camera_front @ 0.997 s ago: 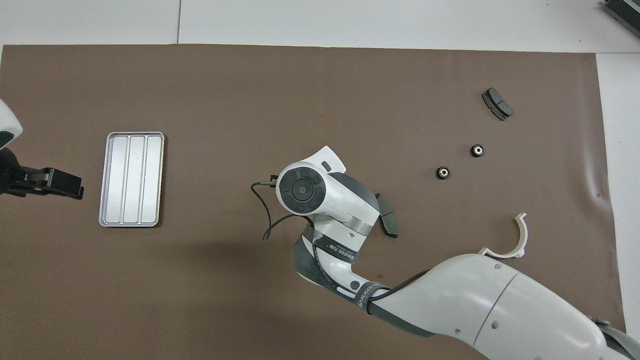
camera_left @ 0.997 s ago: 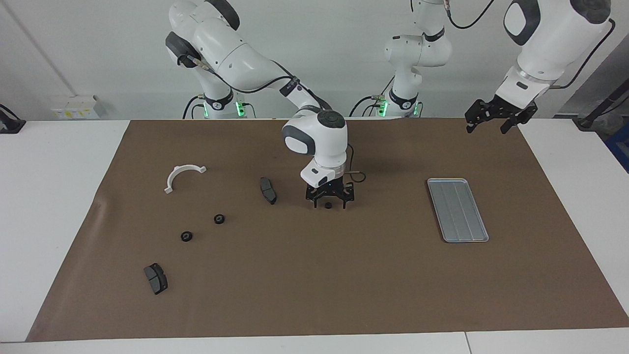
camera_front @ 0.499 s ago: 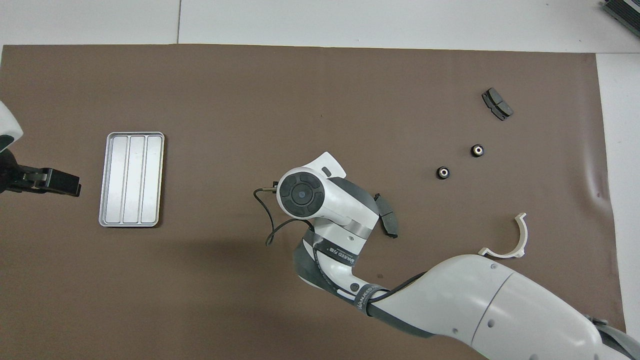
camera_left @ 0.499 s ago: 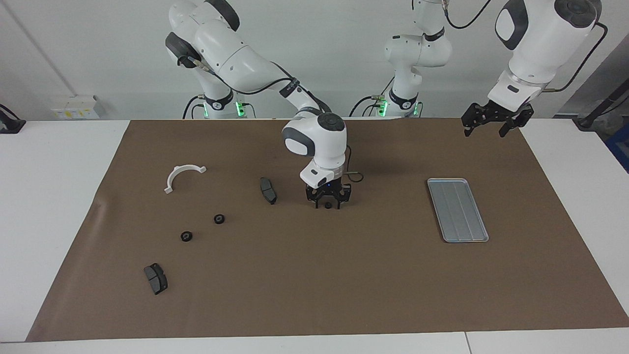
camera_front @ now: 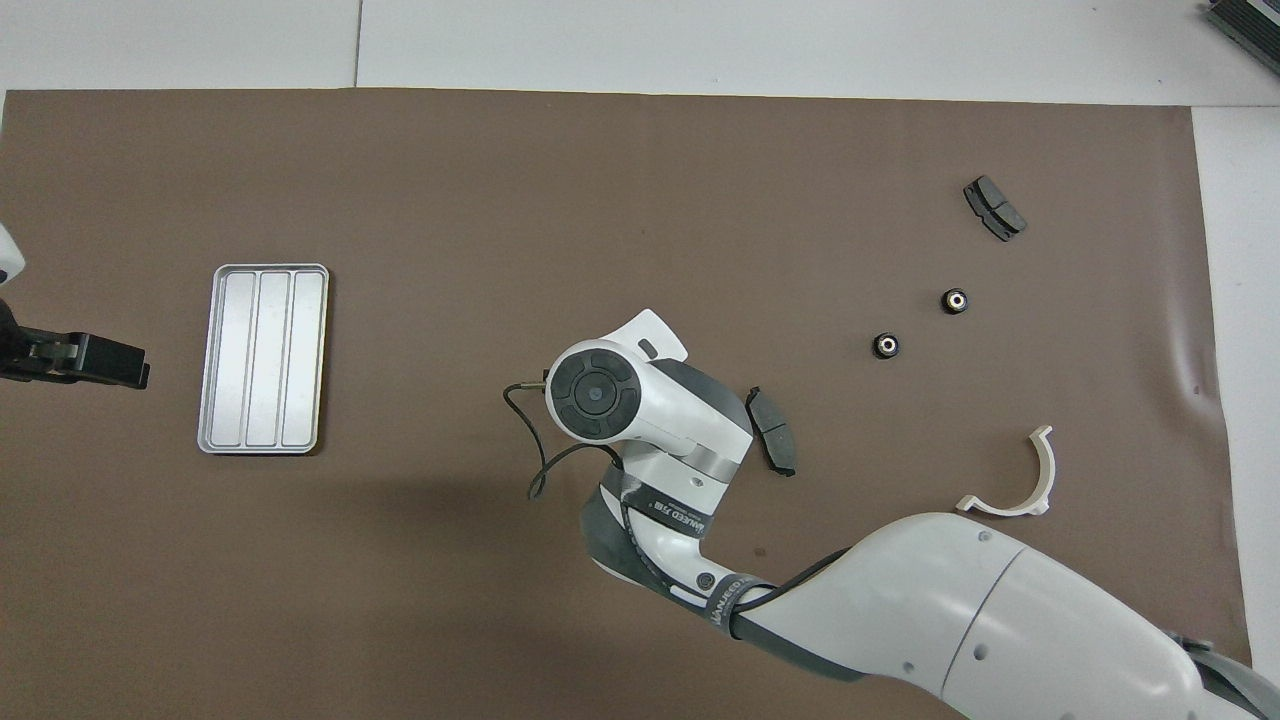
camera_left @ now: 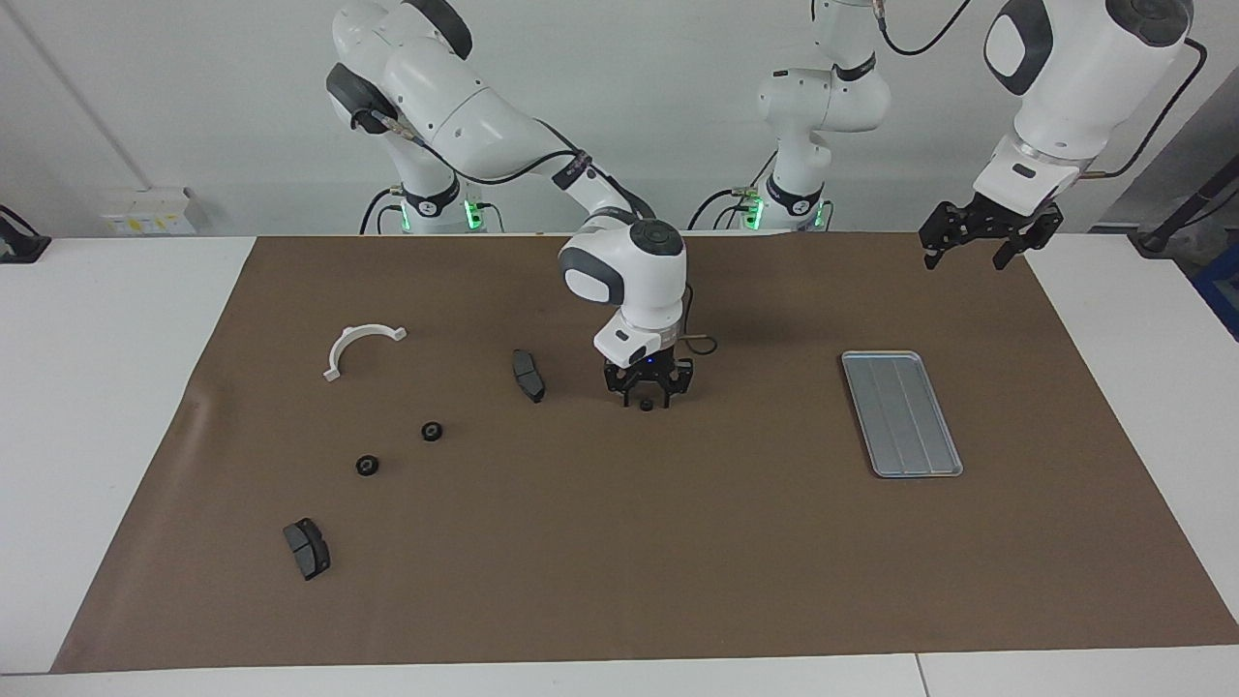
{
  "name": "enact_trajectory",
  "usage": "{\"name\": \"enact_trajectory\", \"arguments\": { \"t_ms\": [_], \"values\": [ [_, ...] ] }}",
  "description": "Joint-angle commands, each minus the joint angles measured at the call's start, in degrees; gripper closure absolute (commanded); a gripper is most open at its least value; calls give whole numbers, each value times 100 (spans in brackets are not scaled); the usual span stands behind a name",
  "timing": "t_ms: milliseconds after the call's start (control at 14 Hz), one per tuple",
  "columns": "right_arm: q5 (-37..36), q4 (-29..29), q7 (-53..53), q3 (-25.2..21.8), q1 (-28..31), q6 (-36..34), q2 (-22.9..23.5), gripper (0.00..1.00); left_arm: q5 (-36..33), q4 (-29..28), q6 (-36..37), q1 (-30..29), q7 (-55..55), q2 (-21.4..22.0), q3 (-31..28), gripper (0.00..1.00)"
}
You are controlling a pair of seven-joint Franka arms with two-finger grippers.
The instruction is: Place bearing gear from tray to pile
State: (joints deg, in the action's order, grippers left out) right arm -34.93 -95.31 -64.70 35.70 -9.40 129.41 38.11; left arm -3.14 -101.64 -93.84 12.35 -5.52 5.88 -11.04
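The silver-grey tray (camera_left: 900,411) lies empty toward the left arm's end of the table; it also shows in the overhead view (camera_front: 264,358). The pile is two small black gears (camera_left: 432,431) (camera_left: 366,466) toward the right arm's end, also seen from overhead (camera_front: 886,345) (camera_front: 954,299). A third black gear (camera_left: 646,405) sits at mid-table. My right gripper (camera_left: 647,395) is low directly over it, at its level; the wrist hides this gear in the overhead view. My left gripper (camera_left: 987,244) is open and empty, raised over the mat's corner near its base (camera_front: 95,360).
A dark grey curved pad (camera_left: 528,375) lies beside my right gripper, toward the right arm's end. Another pad (camera_left: 307,548) lies farther from the robots than the pile. A white arc-shaped bracket (camera_left: 360,345) lies nearer to the robots than the pile.
My right gripper's wrist has turned and shifted slightly over the mid-table gear, which has stayed in place. My left gripper has drifted a little away from the tray.
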Motion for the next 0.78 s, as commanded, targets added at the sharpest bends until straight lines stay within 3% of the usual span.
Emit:
{"name": "enact_trajectory", "arguments": {
  "t_ms": [0,71,214,570,712],
  "values": [
    [-102,-76,-60,148,114,-65,21,31,-126,-189,-134,22,-72,159,5,0],
    [-102,-93,-60,148,114,-65,12,32,-126,-189,-143,4,-54,159,5,0],
    [-102,-102,-60,148,114,-65,12,43,-126,-189,-82,-5,-54,159,5,0],
    [-93,-76,-95,148,158,14,21,100,-126,-189,-99,-5,-63,159,5,0],
    [-84,-41,-95,148,158,-12,21,100,-126,-163,-273,65,-2,125,14,0]
  ]
}}
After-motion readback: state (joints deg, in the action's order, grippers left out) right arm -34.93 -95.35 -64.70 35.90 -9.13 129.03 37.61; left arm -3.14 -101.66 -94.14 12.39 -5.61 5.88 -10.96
